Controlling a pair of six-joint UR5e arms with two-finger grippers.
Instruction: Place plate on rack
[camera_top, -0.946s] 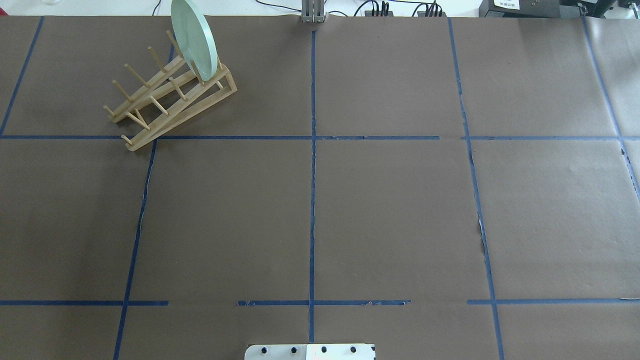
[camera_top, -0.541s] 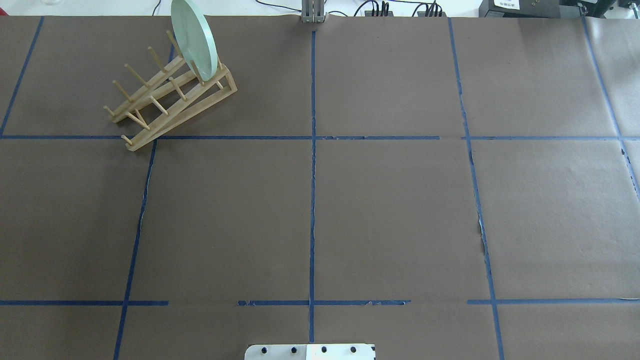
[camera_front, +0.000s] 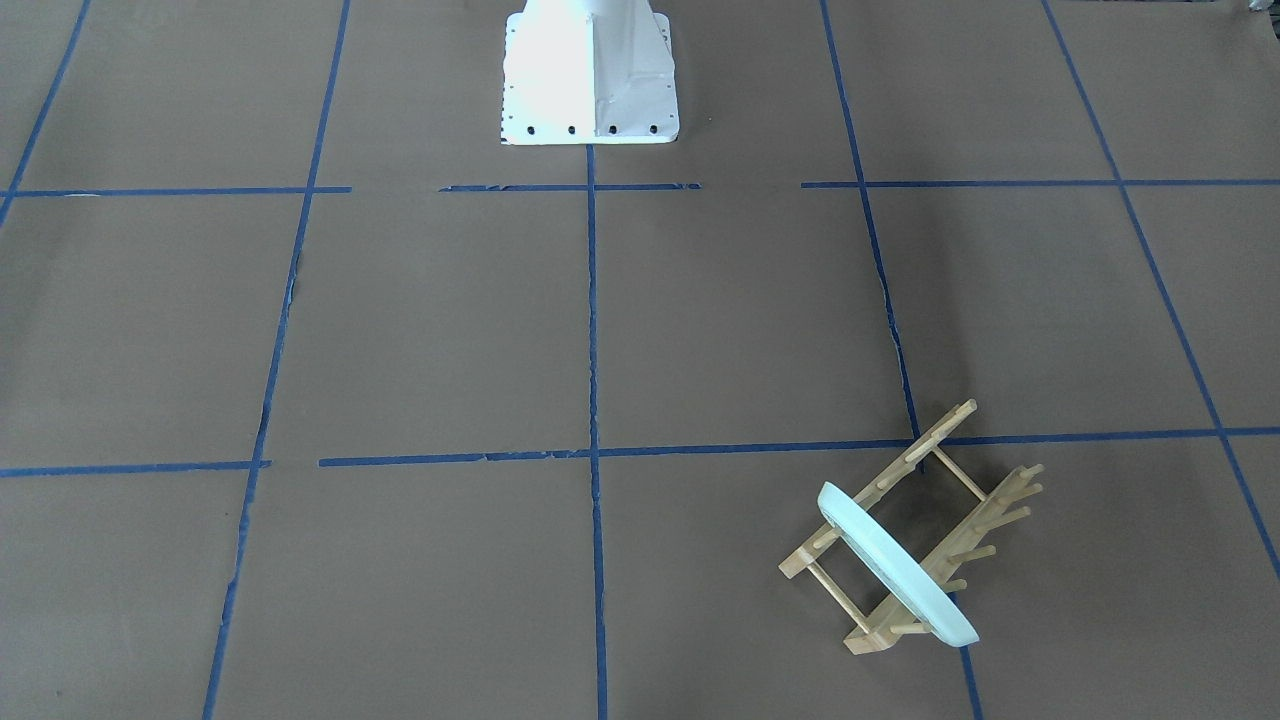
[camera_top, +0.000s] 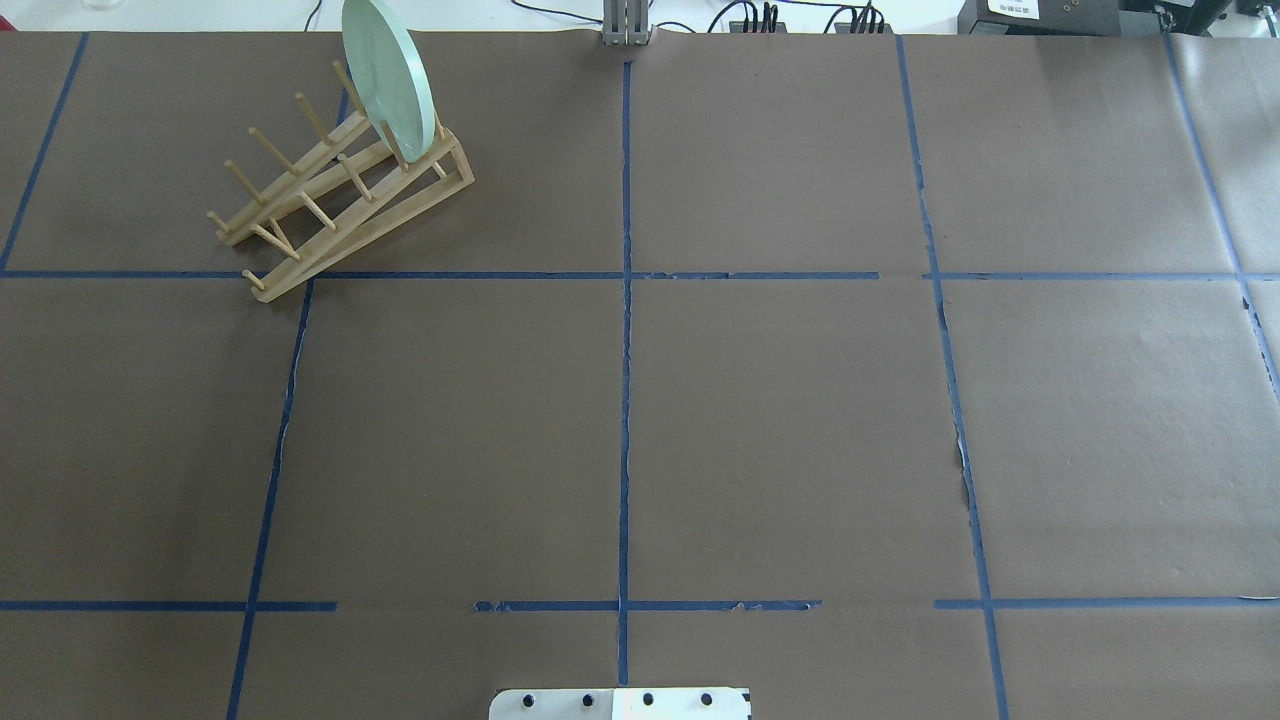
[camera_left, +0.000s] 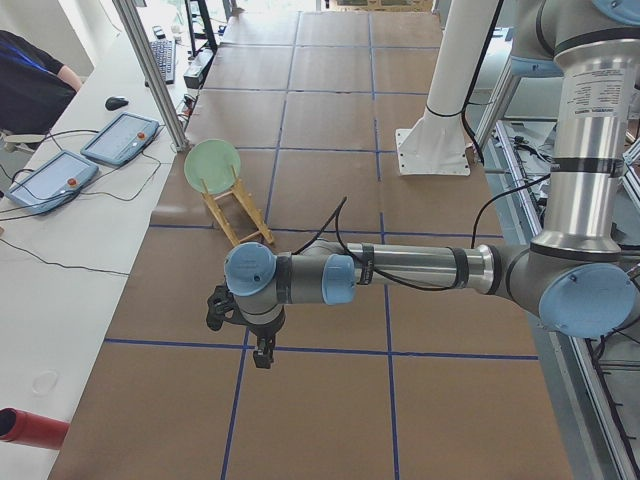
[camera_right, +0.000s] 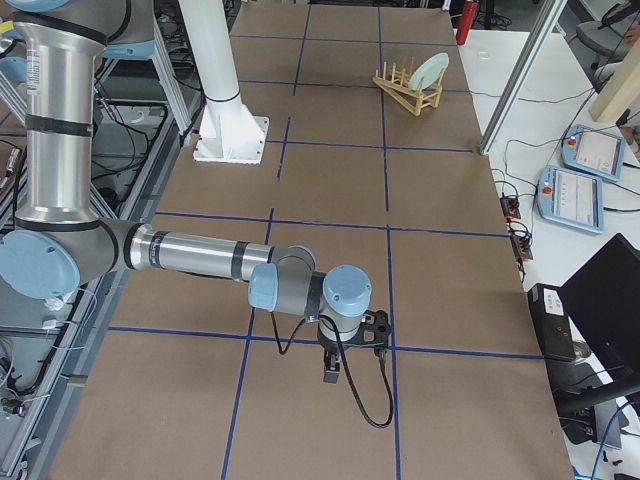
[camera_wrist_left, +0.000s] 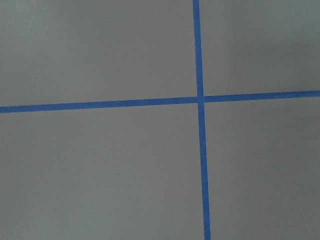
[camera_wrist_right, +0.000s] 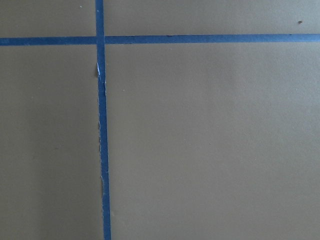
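**Plate seated in rack, both arms well clear**

The plate (camera_top: 385, 75) is seen standing on edge in the rack (camera_top: 340, 185), slotted between the pegs at the rack's far end. It is at the far left of the table in the overhead view. The rack's long axis runs diagonally, from near-left to far-right. The plate's face is set across that axis and leans a little. No gripper is touching either one.

The left gripper (camera_left: 262, 356) is seen only in the left side view, hanging low over a tape crossing, well apart from the rack. The right gripper (camera_right: 332, 374) is seen only in the right side view, low over the brown paper at the table's opposite end. It cannot be told whether the fingers of either are apart or together. Both wrist views show only paper and blue tape (camera_wrist_left: 200, 98).

The left arm is judged the nearer one, with the plate lying far and away from its fingers. The placing is judged done, so no further grasp seems needed.

No brand or label can be read. A white sticker on a box (camera_top: 1010, 8) at the far right edge is too small to read.
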